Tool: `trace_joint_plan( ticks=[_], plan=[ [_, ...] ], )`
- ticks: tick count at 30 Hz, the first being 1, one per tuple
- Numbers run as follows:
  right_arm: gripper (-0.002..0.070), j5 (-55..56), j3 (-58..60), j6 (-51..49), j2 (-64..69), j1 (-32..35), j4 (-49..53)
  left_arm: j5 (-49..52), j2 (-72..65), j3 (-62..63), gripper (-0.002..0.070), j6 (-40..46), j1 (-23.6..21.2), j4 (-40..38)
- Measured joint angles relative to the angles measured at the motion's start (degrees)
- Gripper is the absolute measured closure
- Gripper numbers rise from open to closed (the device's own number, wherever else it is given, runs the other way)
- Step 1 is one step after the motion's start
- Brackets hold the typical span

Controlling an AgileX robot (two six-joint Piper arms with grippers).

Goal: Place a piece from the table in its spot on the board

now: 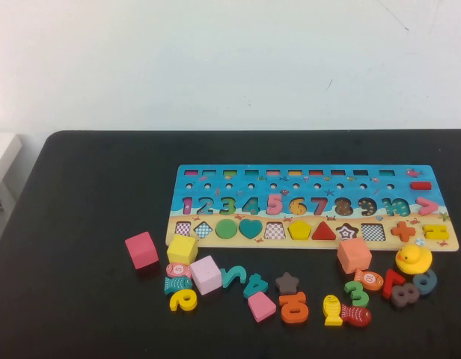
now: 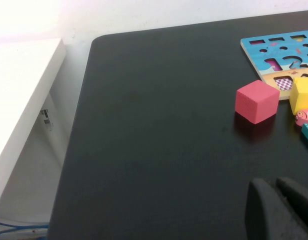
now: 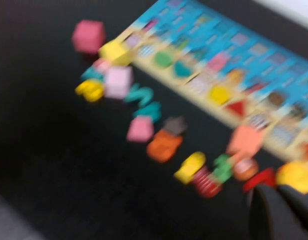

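**Item: pentagon puzzle, hazards as I read them from the console**

- Piece: 1 yellow pentagon, lying in its place on the board, between a checkered square recess at 9 o'clock and the red triangle at 3 o'clock. I cannot tell whether it sits flush.
- Right gripper: closed, holding nothing. It is out of the high view and hangs over the table at the board's 5 o'clock, short of the loose pieces.
- Left gripper: closed, empty, well above bare table at 7 o'clock of the pink cube. I take it as parked.

Hazards:

1. The right wrist picture is smeared, so I judge that arm to be moving. A low pass could sweep the duck or the orange cube, both at the board's 6 o'clock edge, into the board and jolt the pentagon out.
2. If the piece is only resting on the recess rim, any knock to the board would tip it free.
3. I could mistake the yellow cube or the yellow 9 for the piece and start a needless pick.
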State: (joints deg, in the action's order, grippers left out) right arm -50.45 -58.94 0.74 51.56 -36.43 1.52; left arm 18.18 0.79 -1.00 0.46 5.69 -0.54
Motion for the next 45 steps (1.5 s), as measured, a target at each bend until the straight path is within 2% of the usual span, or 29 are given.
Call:
trace_joint_plan(
  ticks=[4, 11, 14, 18, 23, 28, 31, 36, 45],
  plan=[
    [0.0657, -0.90, 5.46, 2.44, -2.16, 0.00, -1.52, 0.00, 0.00, 0.00, 0.0677, 0.00, 0.00, 0.00],
    [0.0658, -9.34, 6.31, 1.37, -2.63, 0.00, -1.52, 0.00, 0.00, 0.00, 0.0677, 0.00, 0.00, 0.00],
    [0.0657, -8.48, 7.89, 4.35, -5.13, 1.96, -1.52, 0.00, 0.00, 0.00, 0.0677, 0.00, 0.00, 0.00],
    [0.0657, 1.06, 13.77, 10.35, -12.18, 10.05, -0.84, 0.00, 0.00, 0.00, 0.0677, 0.00, 0.00, 0.00],
    [0.0657, 15.12, 24.67, 13.02, -24.66, 23.87, 1.04, 0.00, 0.00, 0.00, 0.0677, -0.46, 0.00, 0.00],
    [0.0657, 21.53, 35.16, 13.15, -36.96, 34.48, 2.48, 0.00, 0.00, 0.00, 0.0677, -0.46, 0.00, 0.00],
    [0.0658, 22.74, 41.05, 13.15, -44.04, 38.58, 2.61, 0.00, 0.00, 0.00, 0.0678, -0.15, 0.00, 0.00],
    [0.0657, 22.74, 50.28, 13.15, -51.41, 39.84, 2.61, 0.00, 0.00, 0.00, 0.0677, -0.46, 0.00, 0.00],
    [0.0657, 25.18, 58.52, 13.15, -52.24, 39.89, 2.61, 0.00, 0.00, 0.00, 0.0677, -0.15, 0.00, 0.00]
  ],
)
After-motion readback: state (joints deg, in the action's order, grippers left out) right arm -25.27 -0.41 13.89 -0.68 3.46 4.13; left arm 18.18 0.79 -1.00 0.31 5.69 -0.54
